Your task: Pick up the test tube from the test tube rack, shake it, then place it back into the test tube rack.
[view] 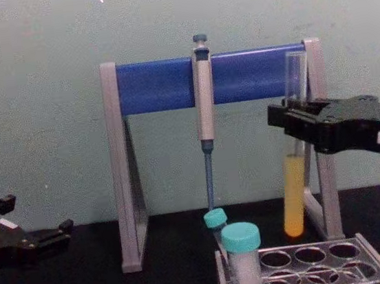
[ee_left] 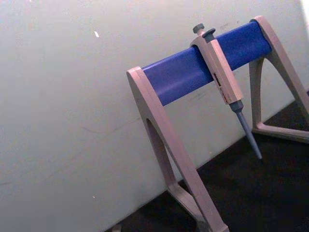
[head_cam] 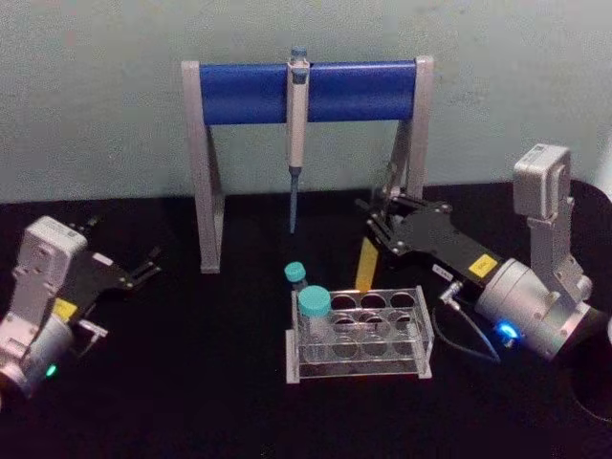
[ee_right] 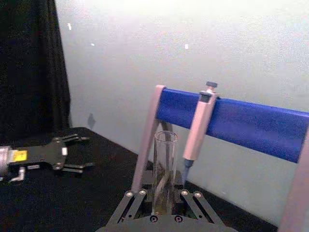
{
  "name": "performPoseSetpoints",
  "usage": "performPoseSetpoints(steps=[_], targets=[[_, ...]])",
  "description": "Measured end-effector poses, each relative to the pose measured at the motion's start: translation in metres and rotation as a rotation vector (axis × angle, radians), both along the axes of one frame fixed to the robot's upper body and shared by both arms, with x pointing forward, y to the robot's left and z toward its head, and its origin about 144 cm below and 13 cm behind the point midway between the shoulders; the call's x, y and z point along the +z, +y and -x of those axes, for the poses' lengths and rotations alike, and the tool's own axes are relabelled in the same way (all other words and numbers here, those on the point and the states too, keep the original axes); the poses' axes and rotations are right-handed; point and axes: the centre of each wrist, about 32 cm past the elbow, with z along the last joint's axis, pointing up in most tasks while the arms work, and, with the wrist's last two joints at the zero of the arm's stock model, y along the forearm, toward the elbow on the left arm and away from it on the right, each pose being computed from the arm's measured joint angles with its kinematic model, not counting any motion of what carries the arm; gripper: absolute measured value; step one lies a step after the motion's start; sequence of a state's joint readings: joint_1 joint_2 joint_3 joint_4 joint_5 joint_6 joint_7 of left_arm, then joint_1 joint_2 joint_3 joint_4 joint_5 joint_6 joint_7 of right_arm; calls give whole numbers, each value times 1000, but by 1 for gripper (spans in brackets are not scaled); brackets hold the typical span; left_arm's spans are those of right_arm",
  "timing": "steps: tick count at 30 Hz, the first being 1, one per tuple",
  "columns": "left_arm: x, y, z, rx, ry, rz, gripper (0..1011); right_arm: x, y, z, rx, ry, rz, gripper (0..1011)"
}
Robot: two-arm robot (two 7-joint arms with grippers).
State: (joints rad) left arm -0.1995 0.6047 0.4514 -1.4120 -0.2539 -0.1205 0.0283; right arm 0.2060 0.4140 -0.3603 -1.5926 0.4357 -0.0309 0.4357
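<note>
Nearest sat the test tube rack (head_cam: 382,368), several holes free for the return. Past it at one o'clock the right hand (head_cam: 375,218) gripped the test tube (view: 295,202) upright, lifted clear of the rack, presumably for shaking. The left hand (head_cam: 143,270) lay open and idle at nine o'clock.

Head looks down, chest level; both face pipette stand (head_cam: 239,93).

A plain pale green wall (head_cam: 96,115) is seen behind a black tabletop (head_cam: 191,402). A dark curtain (ee_right: 29,63) is hung beside the wall.
</note>
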Motion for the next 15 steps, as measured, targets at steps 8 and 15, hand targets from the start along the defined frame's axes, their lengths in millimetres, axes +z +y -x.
performPoseSetpoints(steps=[8,15], targets=[[0,0,0,0,0,0,1001,0,-4,1,-23,-4,7,235],[0,0,0,0,0,0,1002,1,-5,1,-25,-7,8,235]])
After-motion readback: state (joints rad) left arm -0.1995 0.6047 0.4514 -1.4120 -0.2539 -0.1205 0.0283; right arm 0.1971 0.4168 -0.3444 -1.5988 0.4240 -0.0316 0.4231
